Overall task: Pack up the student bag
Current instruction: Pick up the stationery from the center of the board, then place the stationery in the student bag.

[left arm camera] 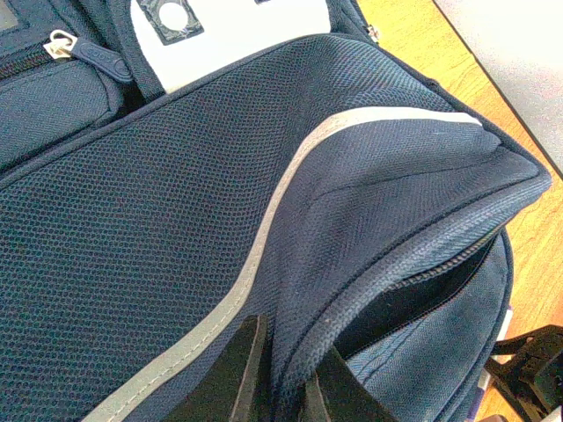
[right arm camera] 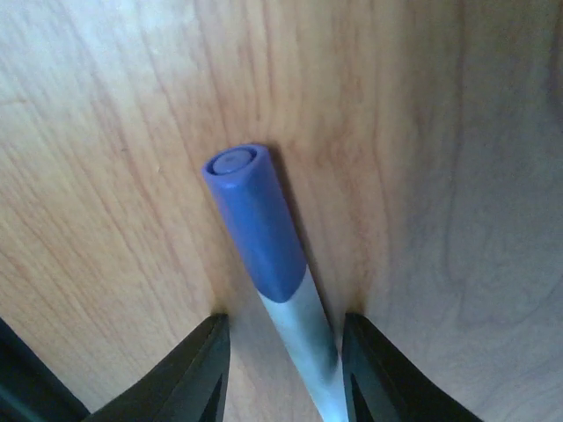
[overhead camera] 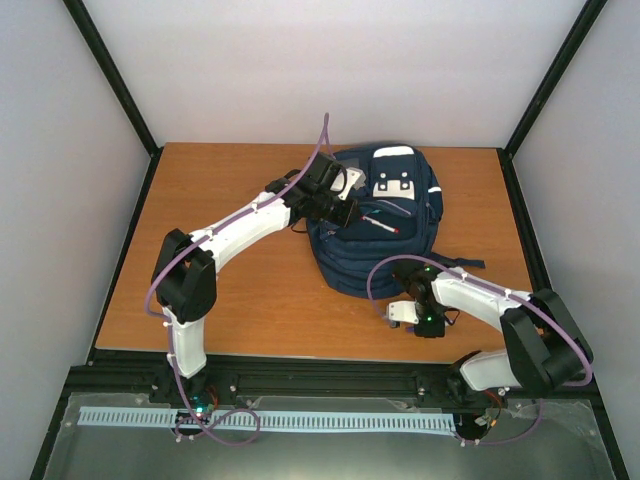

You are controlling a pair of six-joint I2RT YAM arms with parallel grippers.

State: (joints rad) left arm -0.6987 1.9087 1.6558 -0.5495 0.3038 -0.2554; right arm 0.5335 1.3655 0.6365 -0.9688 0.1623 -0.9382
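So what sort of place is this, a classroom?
Most likely a robotics test cell, not a classroom: a wooden table boxed in by plain white panels on a black frame, with two white robot arms bolted along its near edge and a navy backpack as the practice object.

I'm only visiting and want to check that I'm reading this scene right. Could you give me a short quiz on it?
1. True or false: the marker stands upright inside the student bag.
2. Which gripper pinches the bag's fabric? A: left gripper. B: right gripper.
3. Fill in: the marker's cap is ____.
Key: 1 false, it lies on the table between the right gripper's open jaws. 2 A. 3 blue.
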